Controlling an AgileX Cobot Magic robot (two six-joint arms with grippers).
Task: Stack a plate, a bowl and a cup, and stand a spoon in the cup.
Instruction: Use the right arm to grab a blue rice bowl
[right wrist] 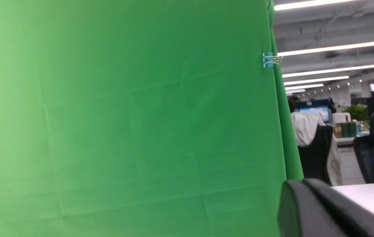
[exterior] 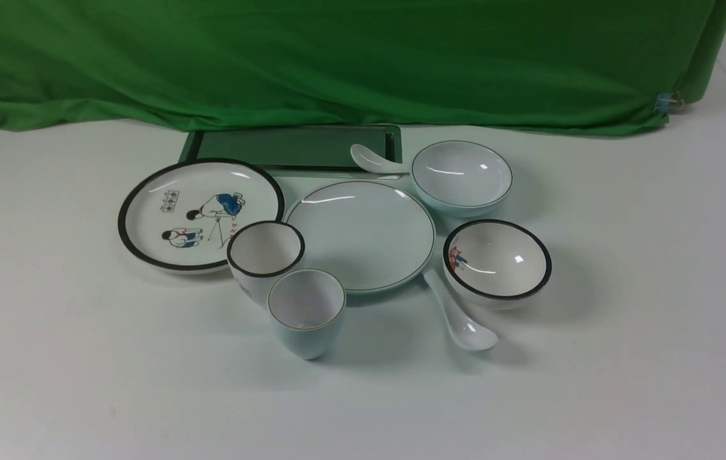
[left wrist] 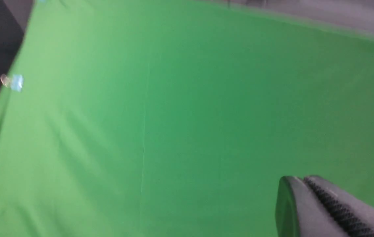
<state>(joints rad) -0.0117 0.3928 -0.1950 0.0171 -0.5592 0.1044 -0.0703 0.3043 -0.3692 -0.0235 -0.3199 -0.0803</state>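
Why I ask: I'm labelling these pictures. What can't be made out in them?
- Front view: far spoon's handle end, hidden by the plain bowl.
- Front view: lower side of the black-rimmed cup, hidden by the plain cup.
- Front view: tray's far edge, hidden by green cloth.
- Both wrist views: rear of the jaws, cut off by the edge.

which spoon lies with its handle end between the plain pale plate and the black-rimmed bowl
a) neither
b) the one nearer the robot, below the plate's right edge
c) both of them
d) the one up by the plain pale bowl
b: the nearer spoon has its handle end between the plain pale plate and the black-rimmed bowl.
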